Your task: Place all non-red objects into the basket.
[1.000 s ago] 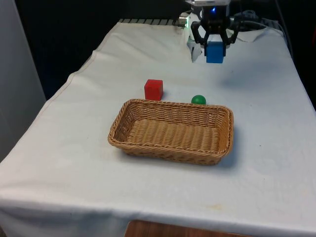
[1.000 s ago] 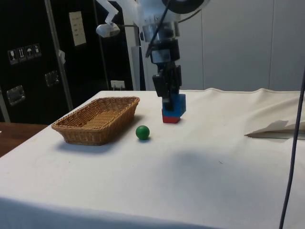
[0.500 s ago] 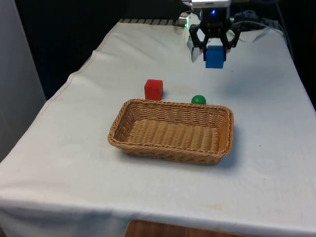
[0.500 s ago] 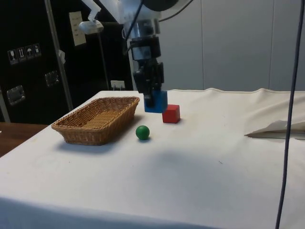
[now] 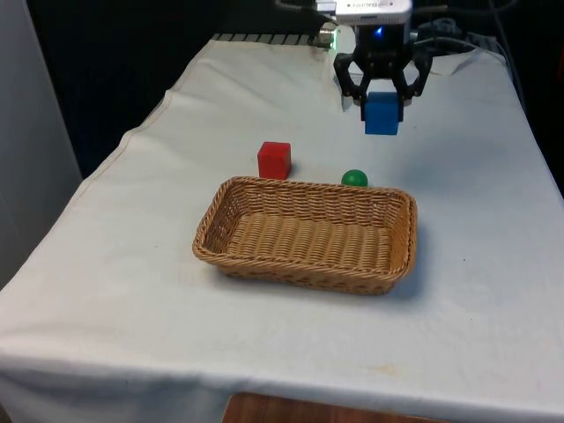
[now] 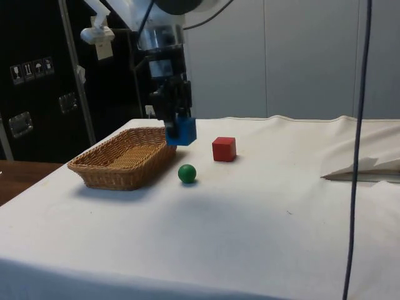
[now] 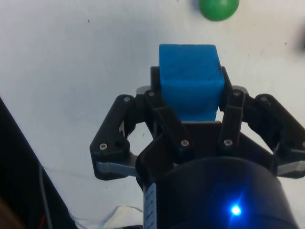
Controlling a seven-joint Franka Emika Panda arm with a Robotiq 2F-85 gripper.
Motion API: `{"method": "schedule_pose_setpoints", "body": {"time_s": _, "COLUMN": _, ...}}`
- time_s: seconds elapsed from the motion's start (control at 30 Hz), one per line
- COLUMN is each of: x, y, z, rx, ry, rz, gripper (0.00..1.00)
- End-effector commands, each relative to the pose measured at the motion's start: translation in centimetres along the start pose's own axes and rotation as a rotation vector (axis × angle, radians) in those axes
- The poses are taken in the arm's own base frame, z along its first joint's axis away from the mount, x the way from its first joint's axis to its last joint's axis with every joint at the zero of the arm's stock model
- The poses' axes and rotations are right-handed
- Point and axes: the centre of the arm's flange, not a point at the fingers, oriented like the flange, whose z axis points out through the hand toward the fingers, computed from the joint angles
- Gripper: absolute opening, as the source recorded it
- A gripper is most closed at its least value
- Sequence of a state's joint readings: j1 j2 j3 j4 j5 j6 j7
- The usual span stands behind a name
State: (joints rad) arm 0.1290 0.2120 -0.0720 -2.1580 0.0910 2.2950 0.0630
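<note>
My tool [image 5: 382,100] is clamped on a blue cube [image 5: 382,113], carrying it in the air above the white counter [image 5: 476,220]. In the side view the tool [image 6: 177,122] and the blue cube [image 6: 181,131] hang near the far rim of the wicker basket [image 6: 125,156], beside it but not yet over its hollow as far as I can judge. This is the carrying step for the first non-red object. The next move, I judge, calls for bringing the cube over the basket [image 5: 308,233], lowering a little and letting go.

A green ball [image 5: 354,178] lies on the cloth just behind the basket's far wall (its lower part is hidden by the rim in the front view). The side view shows the green ball [image 6: 187,173] whole, near the basket. A red cube [image 5: 274,159] sits apart and should stay. From the wrist, the blue cube [image 7: 190,81] covers the fingertips, so their exact contact is hard to make out.
</note>
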Motion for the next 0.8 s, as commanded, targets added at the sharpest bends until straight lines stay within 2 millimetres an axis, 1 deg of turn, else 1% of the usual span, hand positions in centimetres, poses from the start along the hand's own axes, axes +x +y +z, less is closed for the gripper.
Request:
{"method": "schedule_pose_setpoints", "body": {"time_s": 0.0, "x": 0.3, "y": -0.1, "z": 0.0, "rx": 0.000, "ry": 0.000, "rz": -0.002, "gripper": 0.01}}
{"method": "schedule_pose_setpoints", "body": {"time_s": 0.13, "x": 2.2, "y": -0.1, "z": -0.1, "rx": 0.010, "ry": -0.010, "rz": -0.006, "gripper": 0.01}}
{"method": "schedule_pose_setpoints", "body": {"time_s": 0.3, "x": 3.9, "y": -0.1, "z": -0.2, "rx": 0.009, "ry": -0.008, "rz": -0.010, "gripper": 0.01}}
{"method": "schedule_pose_setpoints", "body": {"time_s": 0.33, "x": 3.8, "y": -0.1, "z": -0.2, "rx": -0.002, "ry": 0.001, "rz": -0.007, "gripper": 0.01}}
{"method": "schedule_pose_setpoints", "body": {"time_s": 0.47, "x": 5.6, "y": -0.1, "z": -0.2, "rx": 0.008, "ry": 0.000, "rz": -0.013, "gripper": 0.01}}
{"method": "schedule_pose_setpoints", "body": {"time_s": 0.6, "x": 6.9, "y": 0.2, "z": -0.2, "rx": 0.006, "ry": 0.007, "rz": -0.014, "gripper": 0.01}}
{"method": "schedule_pose_setpoints", "body": {"time_s": 0.63, "x": 6.9, "y": 0.2, "z": -0.3, "rx": -0.005, "ry": 0.017, "rz": -0.013, "gripper": 0.01}}
{"method": "schedule_pose_setpoints", "body": {"time_s": 0.67, "x": 7.6, "y": 0.5, "z": -0.2, "rx": 0.006, "ry": 0.010, "rz": -0.014, "gripper": 0.01}}
{"method": "schedule_pose_setpoints", "body": {"time_s": 0.77, "x": 8.6, "y": 1.0, "z": -0.1, "rx": 0.004, "ry": 0.014, "rz": -0.015, "gripper": 0.01}}
